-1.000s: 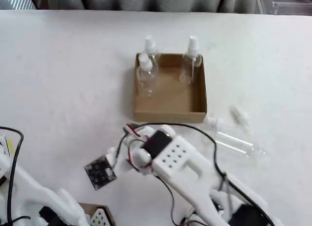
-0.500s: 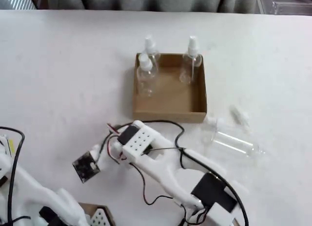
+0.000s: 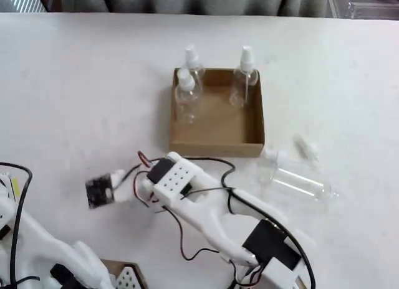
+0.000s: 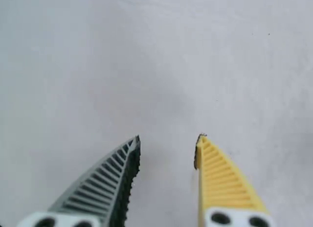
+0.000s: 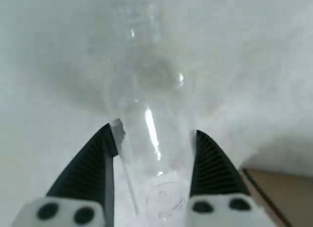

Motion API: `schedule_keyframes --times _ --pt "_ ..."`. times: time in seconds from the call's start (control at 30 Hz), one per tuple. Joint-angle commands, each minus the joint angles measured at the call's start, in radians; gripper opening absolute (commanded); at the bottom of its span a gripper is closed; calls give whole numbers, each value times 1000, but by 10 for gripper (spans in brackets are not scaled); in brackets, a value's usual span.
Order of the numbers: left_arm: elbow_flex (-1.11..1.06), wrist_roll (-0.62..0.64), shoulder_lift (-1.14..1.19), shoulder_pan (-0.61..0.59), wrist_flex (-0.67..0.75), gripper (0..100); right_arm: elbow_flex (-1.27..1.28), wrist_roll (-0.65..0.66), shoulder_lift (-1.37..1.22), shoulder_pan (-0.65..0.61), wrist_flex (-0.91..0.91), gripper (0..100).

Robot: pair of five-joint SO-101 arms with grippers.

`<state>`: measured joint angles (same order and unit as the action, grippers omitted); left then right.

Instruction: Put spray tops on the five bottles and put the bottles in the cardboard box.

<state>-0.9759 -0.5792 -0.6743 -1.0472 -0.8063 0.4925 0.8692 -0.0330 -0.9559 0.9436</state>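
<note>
Nearest to us, the left gripper (image 4: 168, 139) hangs over bare table (image 4: 146, 51) with its jaws apart and nothing between them. The right gripper (image 5: 156, 129) has its jaws pressed on both sides of a clear bottle (image 5: 146, 85), which points away from the wrist; we cannot tell whether it has a top. We judge this grip to be the main risk: the wall is smooth and round, so the bottle could twist or slide out as it is carried, and a harder squeeze might shoot it forward. Past that arm a lying bottle (image 3: 299, 183) rests right of the box (image 3: 215, 147), and a nudge from the arm or its cables could roll it off. A small white piece (image 3: 305, 147) beside it may be a spray top. At the box, a front bottle (image 3: 186, 97), a right bottle (image 3: 243, 83) and a back bottle (image 3: 193, 63) stand capped. A low entry could topple them. We cannot read any label or writing, only a faint moulded mark on the held bottle.
</note>
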Motion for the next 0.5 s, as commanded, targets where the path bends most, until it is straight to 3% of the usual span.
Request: schedule_keyframes --times 0.0,0.1,0.23,0.37,0.47 --pt "-6 -2 2 16 14 188 -87 -436 64 -1 31 15" --pt "-18 11 2 24 14 186 -129 -787 65 38 30 15" --pt "-34 100 -4 31 12 187 -164 -1091 58 79 16 15" --pt "-35 152 1 31 12 188 -166 -1264 42 81 -13 26" --pt "-38 169 1 30 12 188 -166 -1309 18 62 -15 124"
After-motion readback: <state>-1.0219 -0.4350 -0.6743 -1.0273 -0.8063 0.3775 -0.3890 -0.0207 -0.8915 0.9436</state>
